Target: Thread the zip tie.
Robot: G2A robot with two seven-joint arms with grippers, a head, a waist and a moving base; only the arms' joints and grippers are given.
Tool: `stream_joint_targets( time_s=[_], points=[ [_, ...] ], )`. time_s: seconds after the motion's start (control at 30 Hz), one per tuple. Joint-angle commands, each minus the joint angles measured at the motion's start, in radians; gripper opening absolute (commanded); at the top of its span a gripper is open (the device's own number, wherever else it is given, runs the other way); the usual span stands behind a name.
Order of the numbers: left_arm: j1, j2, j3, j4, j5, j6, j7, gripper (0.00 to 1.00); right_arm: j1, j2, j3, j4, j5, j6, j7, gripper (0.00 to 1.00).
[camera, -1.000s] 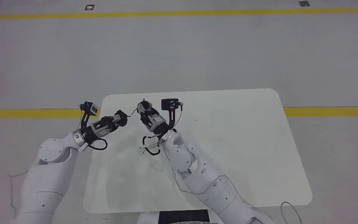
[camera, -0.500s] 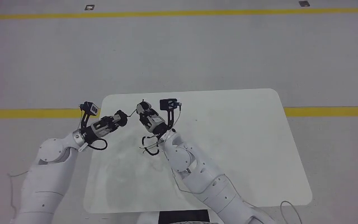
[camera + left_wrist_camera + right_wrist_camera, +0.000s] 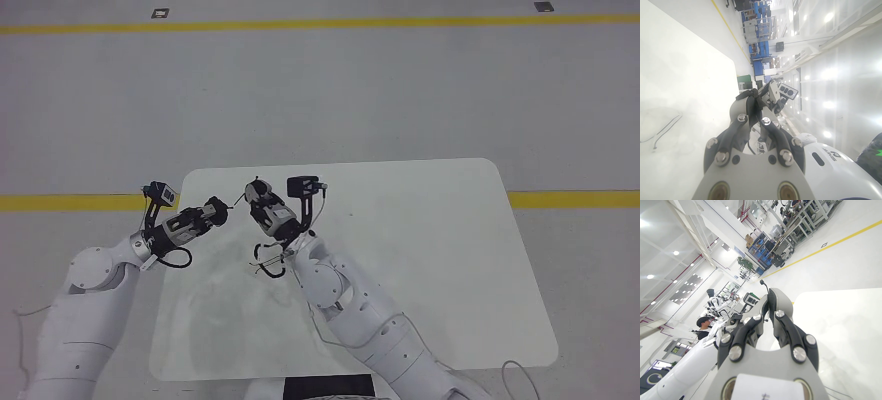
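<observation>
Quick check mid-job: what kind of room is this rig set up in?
Most likely a robotics lab or factory hall: a yellow floor line, shelving with blue bins, and another white humanoid robot in the background.

A white table (image 3: 450, 260) with rounded corners stood on a pale grey floor (image 3: 400, 90). A yellow line (image 3: 570, 199) crossed the floor and passed under the table near its far edge. A 2nd yellow line (image 3: 300, 24) lay well beyond it, with 2 small dark squares (image 3: 160, 13) close by. In the right wrist view, round ceiling lights (image 3: 676, 253) shone among white beams (image 3: 696, 224). Blue shelves (image 3: 761, 247), workbenches (image 3: 802, 215) and a potted plant (image 3: 744, 262) stood along the hall's far side.
</observation>
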Motion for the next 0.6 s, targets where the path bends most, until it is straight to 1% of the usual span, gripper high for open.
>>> stream_joint_targets(
  time_s=[0.0,0.57],
  points=[
    [0.0,0.0,0.0,0.0,0.0,0.0,0.0,0.0,0.004,-0.001,-0.002,0.006,0.003,0.0,0.0,0.0],
    [0.0,0.0,0.0,0.0,0.0,0.0,0.0,0.0,0.014,-0.004,-0.011,0.026,0.007,0.009,0.008,0.0]
  ],
)
